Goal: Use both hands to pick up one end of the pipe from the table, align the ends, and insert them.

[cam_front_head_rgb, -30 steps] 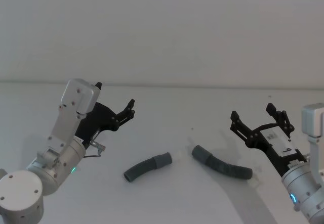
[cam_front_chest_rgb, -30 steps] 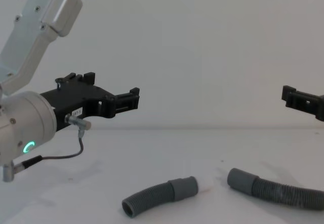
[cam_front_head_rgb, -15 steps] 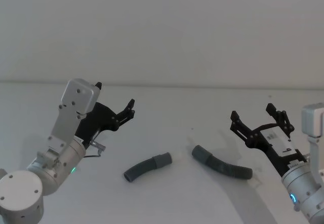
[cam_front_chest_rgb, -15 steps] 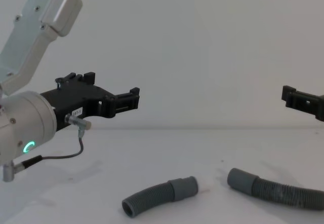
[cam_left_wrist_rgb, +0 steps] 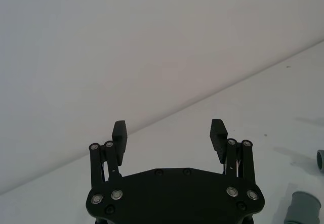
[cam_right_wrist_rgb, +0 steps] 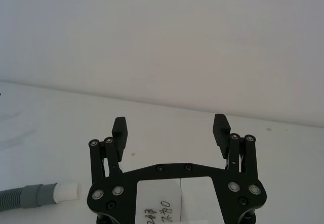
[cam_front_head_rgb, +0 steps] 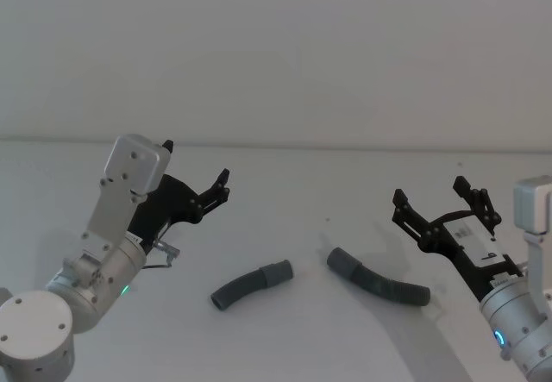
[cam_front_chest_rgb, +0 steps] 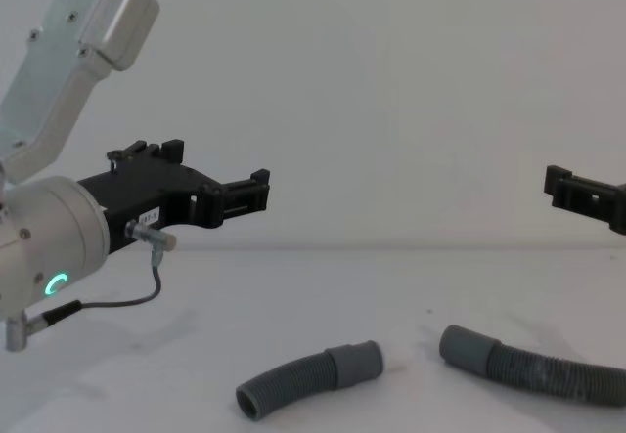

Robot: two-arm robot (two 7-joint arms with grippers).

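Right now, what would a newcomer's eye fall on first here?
Two grey hoses lie apart on the white table: the short hose left of centre, the longer hose to its right, a gap between them. The left gripper and right gripper hang above the table at either side, jaws open and empty.

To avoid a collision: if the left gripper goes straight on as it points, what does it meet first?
Nothing near, it seems: the left gripper, open, points level above the table, and the short hose lies lower, off its line.
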